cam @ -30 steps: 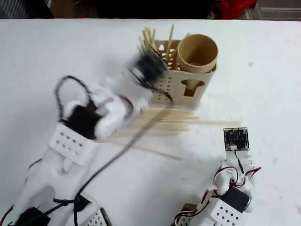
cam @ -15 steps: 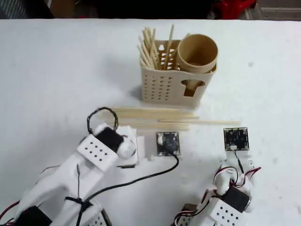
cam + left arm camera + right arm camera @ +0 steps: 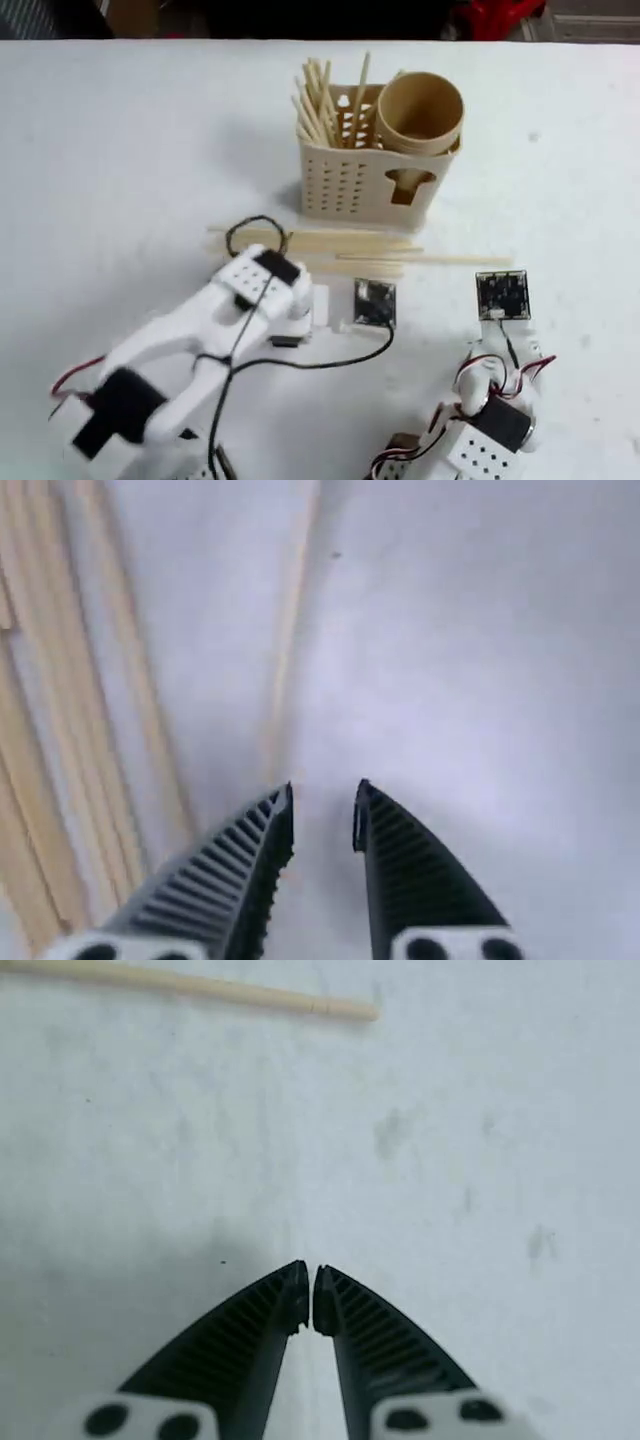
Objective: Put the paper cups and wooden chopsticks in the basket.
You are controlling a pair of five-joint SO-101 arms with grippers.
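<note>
- I see my left pincer slightly spread, just beside loose chopsticks on the worktop.
- My right pincer is pressed together.
- A paper cup stands in the far basket.

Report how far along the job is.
Done: cups and some chopsticks stand in the basket. In hand: nothing; the left end effector is open and empty beside the loose chopsticks, the right end effector shut and empty. Left: the loose chopsticks lying on the table in front of the basket.
</note>
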